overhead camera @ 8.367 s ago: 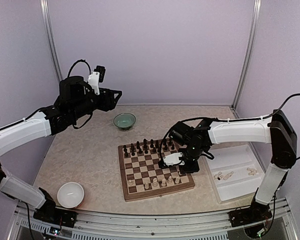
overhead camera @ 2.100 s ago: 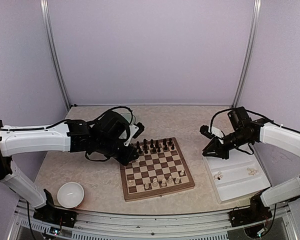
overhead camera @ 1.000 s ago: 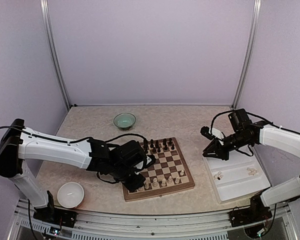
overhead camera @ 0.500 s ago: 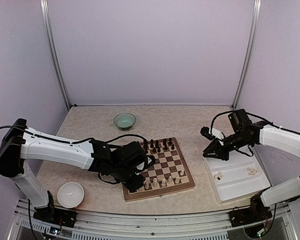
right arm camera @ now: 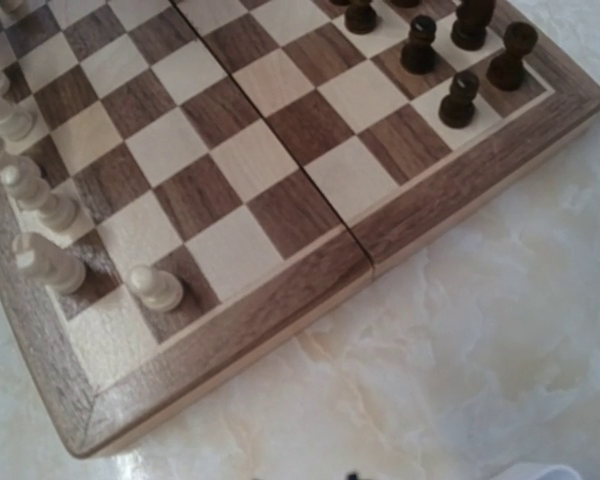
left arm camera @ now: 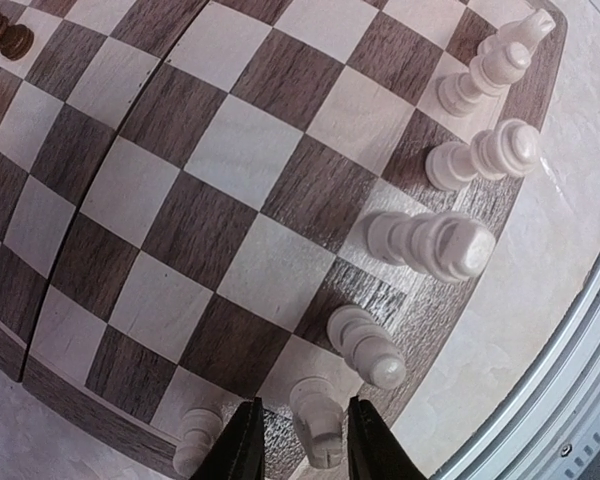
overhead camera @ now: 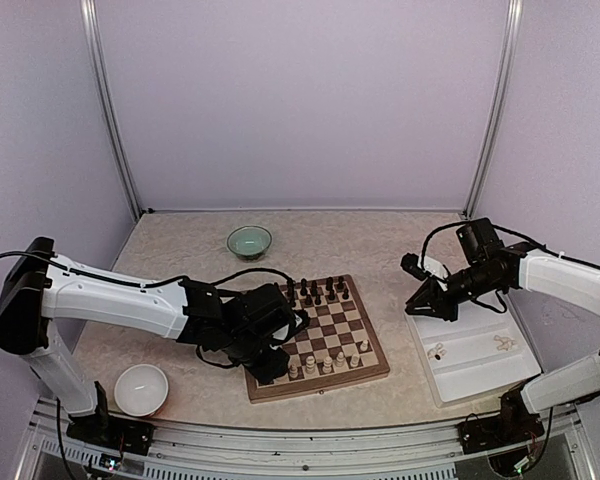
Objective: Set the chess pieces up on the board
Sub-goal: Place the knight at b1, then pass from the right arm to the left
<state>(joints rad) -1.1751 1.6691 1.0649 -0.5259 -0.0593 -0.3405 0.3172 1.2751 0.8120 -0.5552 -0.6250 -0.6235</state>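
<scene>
Left gripper (left arm camera: 300,452) straddles a cream chess piece (left arm camera: 318,430) seated on the board (left arm camera: 230,150)'s edge row, jaws apparently slack. Right gripper (overhead camera: 418,303) hovers beside board, opening unreadable.

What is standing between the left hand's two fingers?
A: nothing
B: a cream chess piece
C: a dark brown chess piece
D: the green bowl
B: in the left wrist view, a cream chess piece stands inside the left hand, on the board edge row.

Overhead view, wrist close-ups, shared board (overhead camera: 325,330)
</scene>
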